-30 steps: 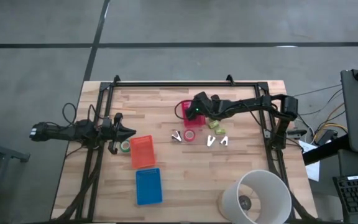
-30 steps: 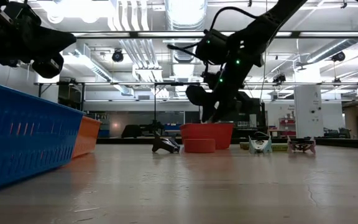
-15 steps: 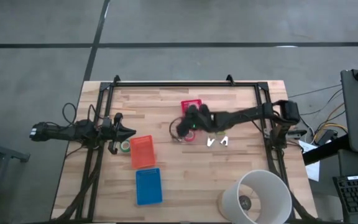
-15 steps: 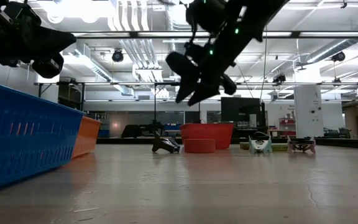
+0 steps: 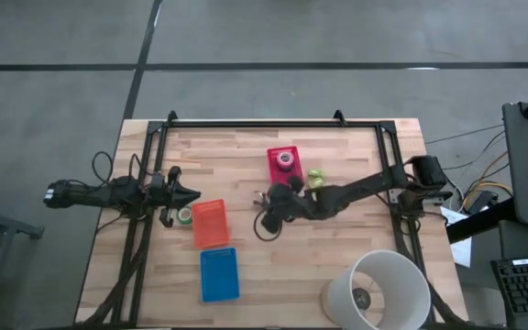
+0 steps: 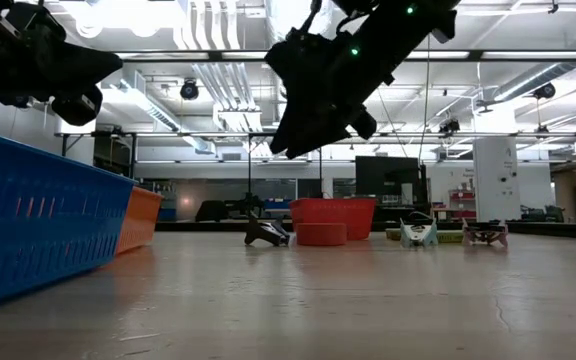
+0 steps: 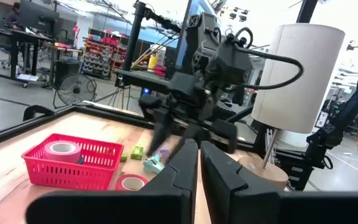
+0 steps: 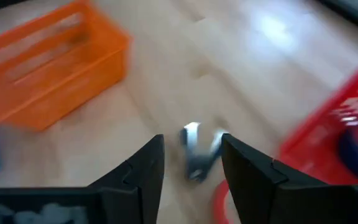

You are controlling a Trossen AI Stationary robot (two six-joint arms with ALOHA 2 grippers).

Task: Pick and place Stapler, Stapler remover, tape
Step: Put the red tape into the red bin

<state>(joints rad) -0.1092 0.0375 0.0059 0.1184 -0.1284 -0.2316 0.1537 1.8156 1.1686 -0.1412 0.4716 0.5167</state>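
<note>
My right gripper [image 8: 191, 167] hangs open above the table's middle [image 5: 269, 216], between the red basket [image 5: 282, 165] and the orange basket [image 5: 211, 223]. Nothing is between its fingers. A silver staple remover [image 8: 197, 155] lies on the wood below the gap, beside a red ring of tape [image 6: 320, 234]. Two more staple removers [image 6: 418, 232] stand farther right. A roll of tape [image 5: 285, 159] lies in the red basket. A small green piece [image 5: 315, 176], perhaps the stapler, lies beside that basket. My left gripper [image 7: 199, 167] waits shut at the table's left [image 5: 187, 193], near a green tape roll [image 5: 184, 214].
A blue basket [image 5: 219, 273] stands near the front edge, below the orange one. A big white cylinder [image 5: 379, 289] stands at the front right corner. Black frame rails [image 5: 145, 229] run along the table's left, right and far sides.
My right gripper has swung from over the red basket toward the table's near left, toward the orange basket. It has risen a little and rolled about its own line. The red basket and the tape inside it now show uncovered.
</note>
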